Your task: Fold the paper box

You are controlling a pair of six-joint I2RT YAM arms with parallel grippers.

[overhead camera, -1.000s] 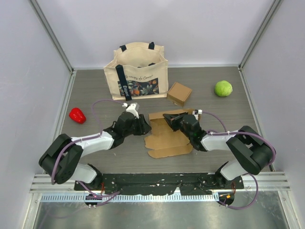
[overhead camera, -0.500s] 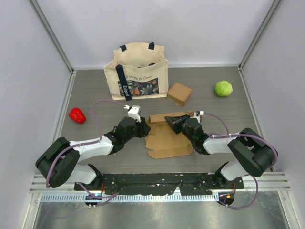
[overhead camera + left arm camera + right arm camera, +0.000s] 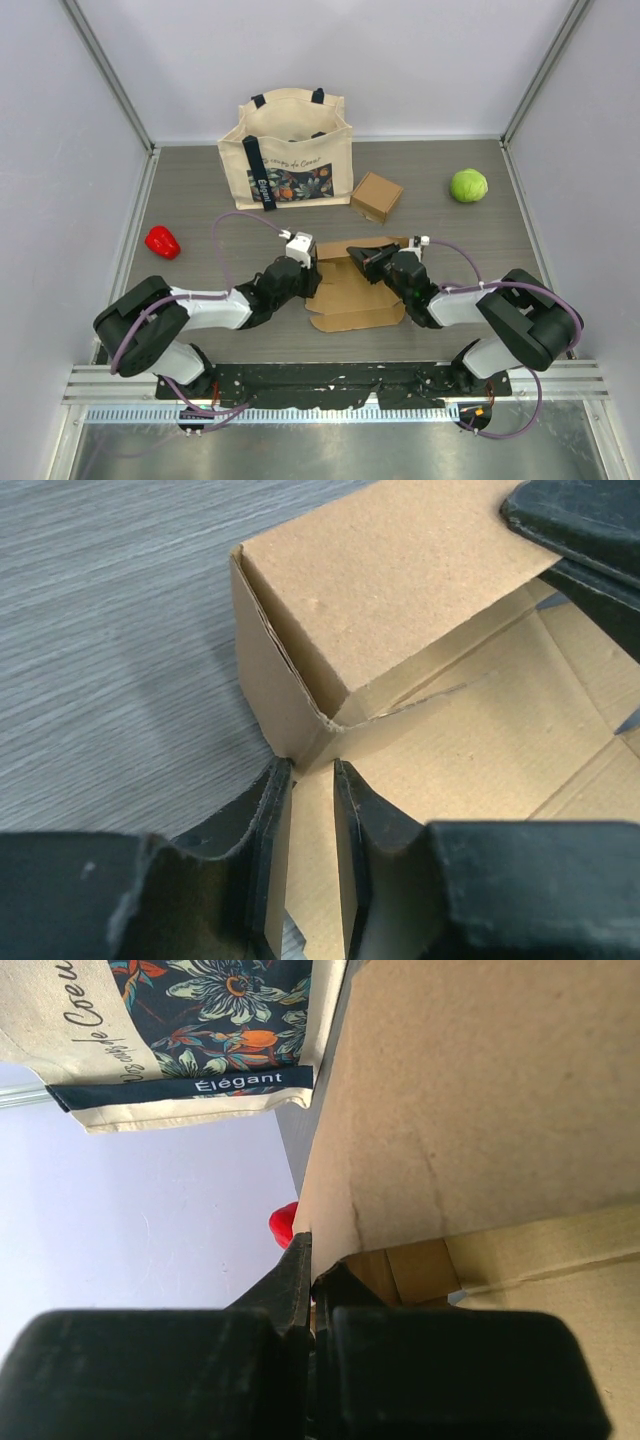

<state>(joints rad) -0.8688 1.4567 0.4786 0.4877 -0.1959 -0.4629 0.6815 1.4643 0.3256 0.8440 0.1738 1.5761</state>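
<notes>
Grey table [image 3: 190,205], paper box [image 3: 352,298] at its centre. My left gripper [image 3: 305,780] has slid in, narrowing astride a side flap (grip uncertain), while my right gripper [image 3: 372,262] pinches the raised wall. A corner is forming.

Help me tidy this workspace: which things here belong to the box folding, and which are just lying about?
In use: half-folded cardboard box, left gripper, right gripper.
Lying about: tote bag, small closed box, green ball, red pepper.

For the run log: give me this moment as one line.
paper box: mostly flat, far wall raised | left gripper: jaws slightly apart at wall corner | right gripper: shut on paper box wall
</notes>
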